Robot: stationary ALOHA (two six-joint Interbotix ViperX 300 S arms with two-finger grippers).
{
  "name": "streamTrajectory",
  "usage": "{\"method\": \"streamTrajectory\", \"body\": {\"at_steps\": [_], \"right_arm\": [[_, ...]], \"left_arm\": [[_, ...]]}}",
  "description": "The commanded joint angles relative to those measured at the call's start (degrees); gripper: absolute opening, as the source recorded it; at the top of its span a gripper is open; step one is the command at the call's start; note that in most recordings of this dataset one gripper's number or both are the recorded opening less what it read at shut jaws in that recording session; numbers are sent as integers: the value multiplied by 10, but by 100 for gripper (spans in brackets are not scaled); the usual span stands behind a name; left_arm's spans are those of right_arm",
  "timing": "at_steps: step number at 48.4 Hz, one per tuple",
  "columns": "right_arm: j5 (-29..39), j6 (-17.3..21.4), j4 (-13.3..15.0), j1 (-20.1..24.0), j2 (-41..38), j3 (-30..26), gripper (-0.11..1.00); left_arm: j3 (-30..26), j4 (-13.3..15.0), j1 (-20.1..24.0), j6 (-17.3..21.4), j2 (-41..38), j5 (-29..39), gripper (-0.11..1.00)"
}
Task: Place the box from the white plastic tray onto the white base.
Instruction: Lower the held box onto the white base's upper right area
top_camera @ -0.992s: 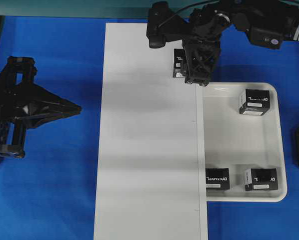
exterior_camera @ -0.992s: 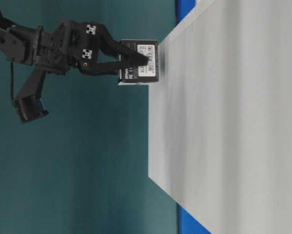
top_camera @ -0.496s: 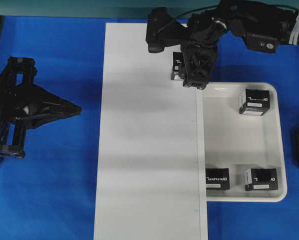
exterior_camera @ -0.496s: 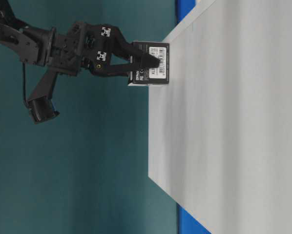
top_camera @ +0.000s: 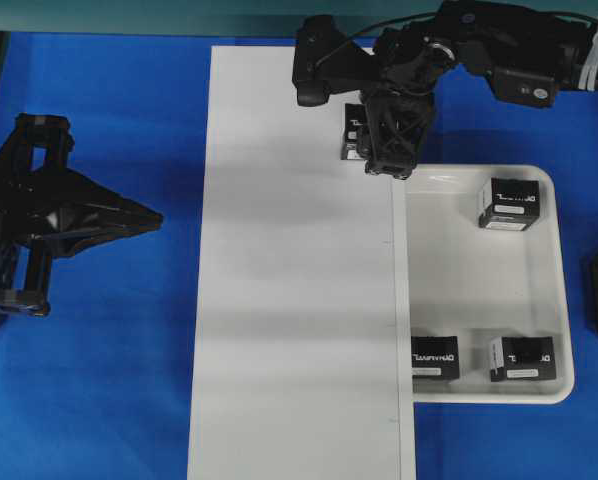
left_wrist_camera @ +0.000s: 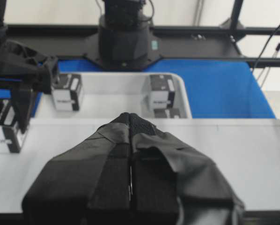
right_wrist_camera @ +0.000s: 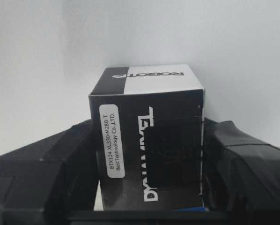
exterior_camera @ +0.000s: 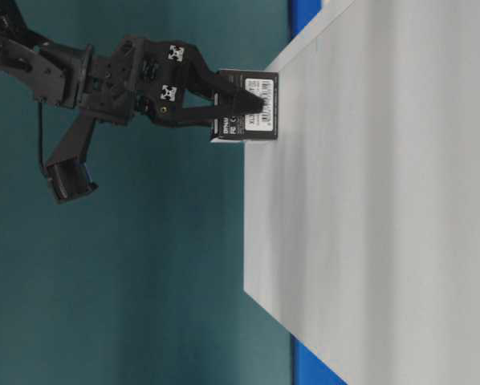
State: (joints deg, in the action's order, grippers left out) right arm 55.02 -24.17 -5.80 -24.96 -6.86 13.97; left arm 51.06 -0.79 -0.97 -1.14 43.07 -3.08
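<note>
My right gripper [top_camera: 384, 150] is shut on a small black box [top_camera: 353, 128] with white lettering and holds it at the far end of the long white base [top_camera: 299, 290], near its tray-side edge. In the table-level view the box [exterior_camera: 258, 124] looks to be touching the base [exterior_camera: 384, 200], with the gripper [exterior_camera: 244, 100] still closed round it. The right wrist view shows the box [right_wrist_camera: 130, 140] squeezed between both fingers [right_wrist_camera: 60, 159]. The white plastic tray [top_camera: 565, 300] lies right of the base. My left gripper [top_camera: 154, 215] is shut and empty over the blue mat.
Three more black boxes lie in the tray: one at its far right [top_camera: 509, 203] and two along its near rim [top_camera: 434, 357] [top_camera: 522, 358]. Blue mat [top_camera: 109, 380] surrounds the base. The left wrist view shows the shut left gripper [left_wrist_camera: 130, 119] facing the base.
Since one second ago my right gripper has lowered the box onto the base's far end. Over the last half second it has barely moved. The left arm is still.
</note>
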Motion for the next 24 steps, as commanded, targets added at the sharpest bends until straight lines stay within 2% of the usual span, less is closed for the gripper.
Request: {"method": "streamTrajectory", "body": {"at_steps": [1,4,9,13,24], "right_arm": [[-4,4,0,8,-7,3,60],[-4,4,0,9,-7,4,61],[-4,3,0,9,-7,4,86],[-4,-1,0,9,-7,3,99],[-6,2,0,10,-7,2,99]], "left_arm": [[-17,-1,-1,-1,1,-3,-7],[-17,-1,-1,-1,1,-4,-7],[-17,-1,-1,-1,2,-4,-7],[-17,-1,-1,-1,2,-4,-7],[-16,-1,0,-1,2,-3,-7]]}}
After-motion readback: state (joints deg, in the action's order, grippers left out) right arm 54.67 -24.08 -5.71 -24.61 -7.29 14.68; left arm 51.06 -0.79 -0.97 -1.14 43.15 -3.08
